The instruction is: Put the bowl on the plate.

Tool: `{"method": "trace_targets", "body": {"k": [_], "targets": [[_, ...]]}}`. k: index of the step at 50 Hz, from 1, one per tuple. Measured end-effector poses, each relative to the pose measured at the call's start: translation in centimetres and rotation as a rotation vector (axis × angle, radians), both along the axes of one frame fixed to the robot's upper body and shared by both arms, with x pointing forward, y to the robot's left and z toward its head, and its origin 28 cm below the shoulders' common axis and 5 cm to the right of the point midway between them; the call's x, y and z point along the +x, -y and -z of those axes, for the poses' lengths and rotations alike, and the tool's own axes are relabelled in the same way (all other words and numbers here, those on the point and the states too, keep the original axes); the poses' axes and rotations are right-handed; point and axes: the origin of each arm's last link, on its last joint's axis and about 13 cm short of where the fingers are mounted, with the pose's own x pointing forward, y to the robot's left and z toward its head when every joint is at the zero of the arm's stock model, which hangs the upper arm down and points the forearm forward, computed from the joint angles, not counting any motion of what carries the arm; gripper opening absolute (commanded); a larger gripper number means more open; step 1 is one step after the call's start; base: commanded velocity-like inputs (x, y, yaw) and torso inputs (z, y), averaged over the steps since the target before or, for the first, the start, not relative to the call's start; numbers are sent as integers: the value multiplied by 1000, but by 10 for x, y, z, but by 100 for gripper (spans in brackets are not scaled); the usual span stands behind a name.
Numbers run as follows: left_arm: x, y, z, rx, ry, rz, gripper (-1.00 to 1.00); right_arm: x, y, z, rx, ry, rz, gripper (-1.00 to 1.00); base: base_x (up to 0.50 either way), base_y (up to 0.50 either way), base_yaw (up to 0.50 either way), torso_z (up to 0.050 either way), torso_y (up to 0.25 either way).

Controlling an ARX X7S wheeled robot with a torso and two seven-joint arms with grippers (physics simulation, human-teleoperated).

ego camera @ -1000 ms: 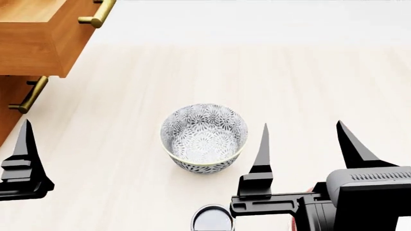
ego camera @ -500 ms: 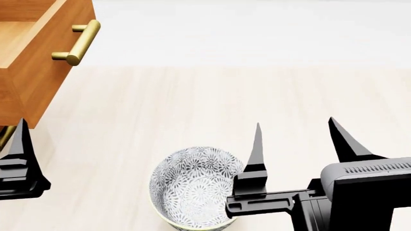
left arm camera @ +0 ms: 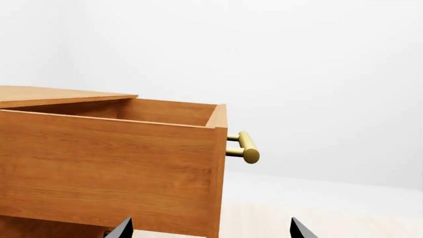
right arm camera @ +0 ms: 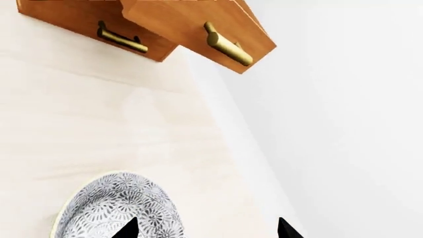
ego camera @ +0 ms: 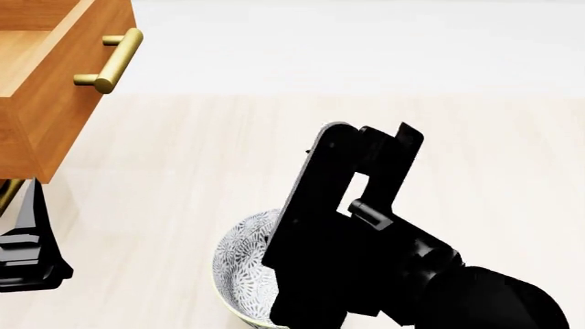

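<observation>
Since half a second ago my right gripper (right arm camera: pixel 205 229) swung over the bowl (right arm camera: pixel 112 208); fingers spread, empty, one inside the rim; closing off-centre could tip it.

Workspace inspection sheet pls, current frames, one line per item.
Surface: pale wood-grain tabletop, bare around the bowl.
Job's things: floral bowl upright at the near edge of the head view, partly hidden by the right arm; plate not in any view.
Clutter: nothing seen.
Grippers: right gripper open, turned over the bowl, one fingertip above its rim, not touching as far as visible; left gripper open, empty, facing the drawer.
Cables: nothing seen.
Surroundings: wooden cabinet at the left with an open drawer, brass handle, a second handle on the front next to it; plain white backdrop.
</observation>
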Motion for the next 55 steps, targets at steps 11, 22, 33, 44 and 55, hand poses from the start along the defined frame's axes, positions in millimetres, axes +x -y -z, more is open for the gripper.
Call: {"method": "trace_targets", "body": {"k": [11,22,33,44,55], "targets": [[0,-2,3,-1,-8,1,100,17,3,0,-302,-145,-79,100,0,0,0,0,0],[-1,-1,5,3,-12,5,100,27,3,18,-422,-257,-126,100,0,0,0,0,0],[-2,0,7,12,-7,5,100,40,0,40,-436,-285,-152,100,0,0,0,0,0],[-2,0,9,17,-8,5,100,57,-4,59,-406,-291,-144,100,0,0,0,0,0],[-3,-1,10,17,-6,1,100,69,-9,85,-400,-335,-138,100,0,0,0,0,0]]}}
